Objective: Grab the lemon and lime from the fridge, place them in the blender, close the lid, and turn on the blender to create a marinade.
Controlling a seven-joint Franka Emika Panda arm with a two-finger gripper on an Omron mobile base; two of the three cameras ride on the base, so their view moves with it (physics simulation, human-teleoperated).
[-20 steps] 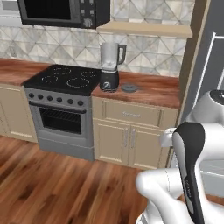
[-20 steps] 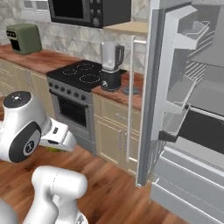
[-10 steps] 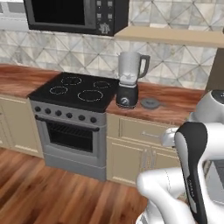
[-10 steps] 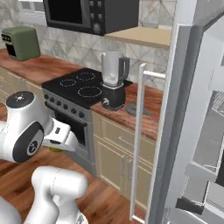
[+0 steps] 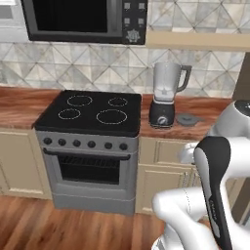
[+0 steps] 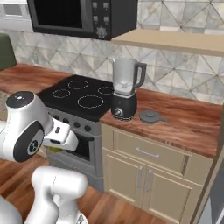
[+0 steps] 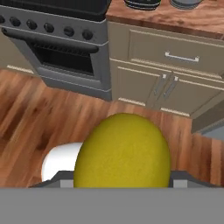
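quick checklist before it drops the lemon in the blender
1. Lemon in the tool: ok, it sits large and yellow right at the hand camera.
2. Blender upright on the counter: ok.
3. Jar top uncovered: ok, the lid lies flat on the counter beside the base.
4. Jar holds nothing yet: ok.
5. Tool over the jar: not ok, it hangs low, facing the cabinet doors.
6. Lime: cannot tell where it is.
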